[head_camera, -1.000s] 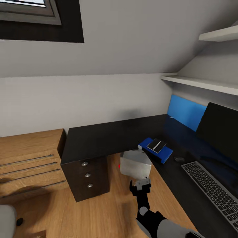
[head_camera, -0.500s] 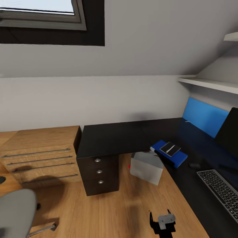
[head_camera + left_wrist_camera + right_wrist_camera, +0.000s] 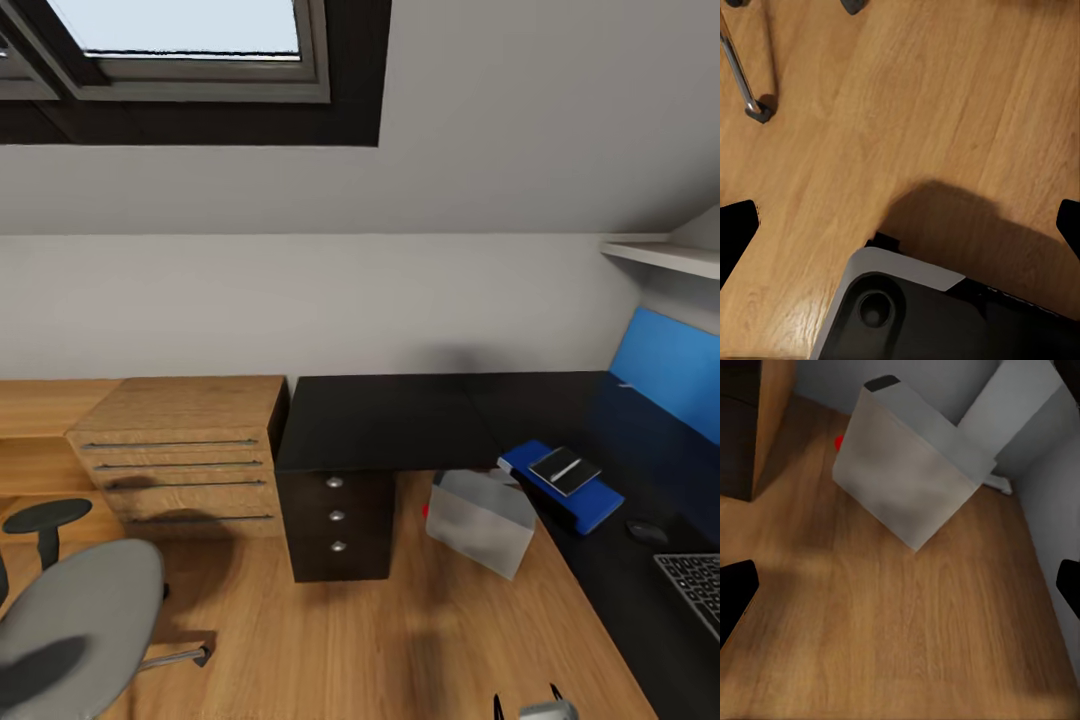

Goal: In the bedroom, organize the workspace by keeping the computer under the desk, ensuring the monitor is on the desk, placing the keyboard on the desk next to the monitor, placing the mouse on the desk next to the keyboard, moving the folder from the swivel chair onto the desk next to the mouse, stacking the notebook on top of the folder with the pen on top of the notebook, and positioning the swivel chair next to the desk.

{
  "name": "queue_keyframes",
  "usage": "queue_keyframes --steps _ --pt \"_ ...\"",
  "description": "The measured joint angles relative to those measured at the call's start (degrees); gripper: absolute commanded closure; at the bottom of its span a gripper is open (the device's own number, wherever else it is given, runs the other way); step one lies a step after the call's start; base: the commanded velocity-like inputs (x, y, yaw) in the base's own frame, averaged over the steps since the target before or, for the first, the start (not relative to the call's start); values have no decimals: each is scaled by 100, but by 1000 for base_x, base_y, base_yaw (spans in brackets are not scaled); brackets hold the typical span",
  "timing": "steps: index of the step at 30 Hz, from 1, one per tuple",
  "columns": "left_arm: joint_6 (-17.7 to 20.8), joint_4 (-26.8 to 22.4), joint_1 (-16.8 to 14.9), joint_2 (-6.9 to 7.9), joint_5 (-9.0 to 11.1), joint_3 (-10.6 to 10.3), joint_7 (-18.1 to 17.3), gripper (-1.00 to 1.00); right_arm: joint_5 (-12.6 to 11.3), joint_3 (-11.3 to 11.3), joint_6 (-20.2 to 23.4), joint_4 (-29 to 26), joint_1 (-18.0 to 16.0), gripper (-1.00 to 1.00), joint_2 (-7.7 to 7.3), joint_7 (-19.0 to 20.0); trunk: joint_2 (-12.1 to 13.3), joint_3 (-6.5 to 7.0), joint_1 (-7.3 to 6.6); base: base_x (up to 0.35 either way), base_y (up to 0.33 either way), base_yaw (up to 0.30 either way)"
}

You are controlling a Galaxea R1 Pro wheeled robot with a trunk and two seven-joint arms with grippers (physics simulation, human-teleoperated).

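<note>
On the black tabletop (image 3: pixel 400 420) at three o'clock, the notebook (image 3: pixel 565 469) and pen (image 3: pixel 564 469) already top the blue folder (image 3: pixel 590 500), mouse (image 3: pixel 648 531) and keyboard (image 3: pixel 695 585) alongside. The computer (image 3: pixel 480 520) sits underneath. The swivel chair (image 3: pixel 75 625) at eight o'clock likely remains to position. Both end effectors' fingertips sit spread, pinching nothing.

Skylight window (image 3: pixel 190 40), wooden dresser (image 3: pixel 180 450), wall shelf (image 3: pixel 665 255), wood floor (image 3: pixel 380 640)

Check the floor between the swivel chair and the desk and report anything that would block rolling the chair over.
Nothing visible blocks it. The swivel chair sits at the head view's lower left, and bare wood floor runs from it to the desk. The wooden dresser stands against the wall, and the computer sits under the desk's edge.
</note>
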Motion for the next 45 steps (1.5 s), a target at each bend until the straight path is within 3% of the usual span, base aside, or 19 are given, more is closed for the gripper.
queue_keyframes --steps 12,29,35,39,45 --pt "-47 -17 -35 -28 -23 -8 21 -100 -1 -2 -32 0 22 -100 -17 0 482 216 -263 -16 0 285" --pt "-5 3 -37 -24 3 -4 35 -100 0 0 -33 0 24 -100 -16 0 1166 523 -636 -267 -58 284" --pt "196 57 -100 -12 16 -2 32 -100 -1 -13 -27 0 24 -100 -23 0 1407 631 -770 -54 -17 284" --pt "458 357 -291 -13 32 -4 7 -100 -1 -17 -26 -1 24 -100 -46 0 1569 704 -858 -13 -4 285" --pt "943 1759 -1215 -66 71 9 -34 -100 0 -18 -18 -3 24 -100 -63 1 1612 725 -881 -3 -1 285"
